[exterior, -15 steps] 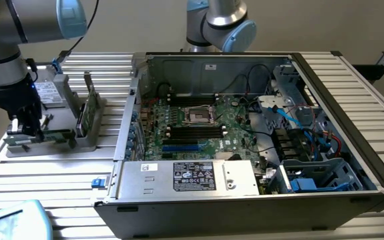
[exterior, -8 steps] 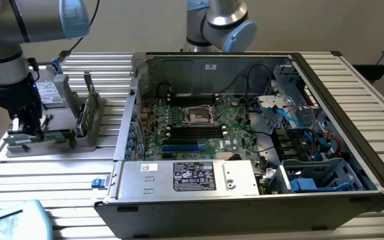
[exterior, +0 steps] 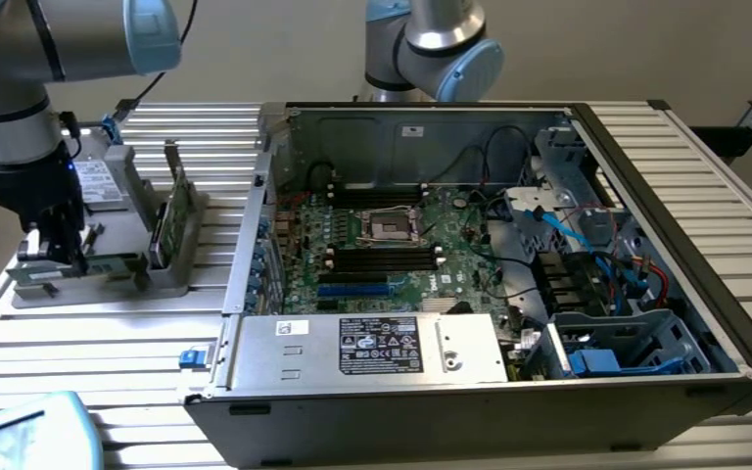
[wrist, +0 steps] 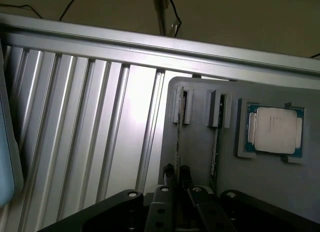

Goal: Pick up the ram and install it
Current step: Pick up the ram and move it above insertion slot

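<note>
- Currently the gripper point(exterior: 60, 257) point(wrist: 177, 173) hangs low over the grey holder point(wrist: 200, 89), at the holder's end farthest from the open case point(exterior: 481, 411).
- The ram point(wrist: 178, 142) stands on edge in the slot beside the holder's rim, and the gripper is at its middle.
- Whether the gripper has clamped the ram or merely sits at it, I cannot tell.
- A second stick point(wrist: 216, 142) stands in the holder's next slot.
- The processor point(wrist: 275, 130) lies in the holder's square seat, past the second stick.
- The holder rests on the slatted bench point(exterior: 115, 333).
</note>
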Controlling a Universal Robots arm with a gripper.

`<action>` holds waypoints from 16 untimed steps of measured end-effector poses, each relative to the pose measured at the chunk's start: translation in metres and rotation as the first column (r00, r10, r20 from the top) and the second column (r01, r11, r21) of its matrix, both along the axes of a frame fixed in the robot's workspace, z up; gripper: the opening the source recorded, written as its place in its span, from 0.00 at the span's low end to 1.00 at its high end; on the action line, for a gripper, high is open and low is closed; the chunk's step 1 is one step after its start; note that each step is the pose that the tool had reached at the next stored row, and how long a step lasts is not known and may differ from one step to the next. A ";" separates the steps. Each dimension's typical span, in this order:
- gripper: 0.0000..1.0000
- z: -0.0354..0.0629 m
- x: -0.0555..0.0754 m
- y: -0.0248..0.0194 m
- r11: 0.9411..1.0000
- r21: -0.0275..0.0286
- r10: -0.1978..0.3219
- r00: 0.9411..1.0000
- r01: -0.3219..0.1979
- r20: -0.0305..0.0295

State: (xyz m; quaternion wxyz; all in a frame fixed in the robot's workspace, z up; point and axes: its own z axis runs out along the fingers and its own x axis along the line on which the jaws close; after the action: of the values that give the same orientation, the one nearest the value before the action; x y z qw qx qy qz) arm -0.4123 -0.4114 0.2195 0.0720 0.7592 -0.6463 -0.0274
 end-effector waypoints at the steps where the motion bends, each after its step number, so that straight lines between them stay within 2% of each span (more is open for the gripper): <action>1: 0.15 0.0005 0.001 0.0000 1.000 0.000 0.000 1.000 0.000 -0.002; 7: 0.15 0.0073 0.004 0.0006 1.000 0.000 0.000 1.000 0.000 -0.012; 16: 0.15 0.0270 0.007 0.0031 1.000 0.000 0.000 1.000 0.000 -0.017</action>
State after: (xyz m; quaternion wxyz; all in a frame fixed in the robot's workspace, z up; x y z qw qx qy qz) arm -0.4052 -0.4083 0.2464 0.0775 0.7590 -0.6456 -0.0338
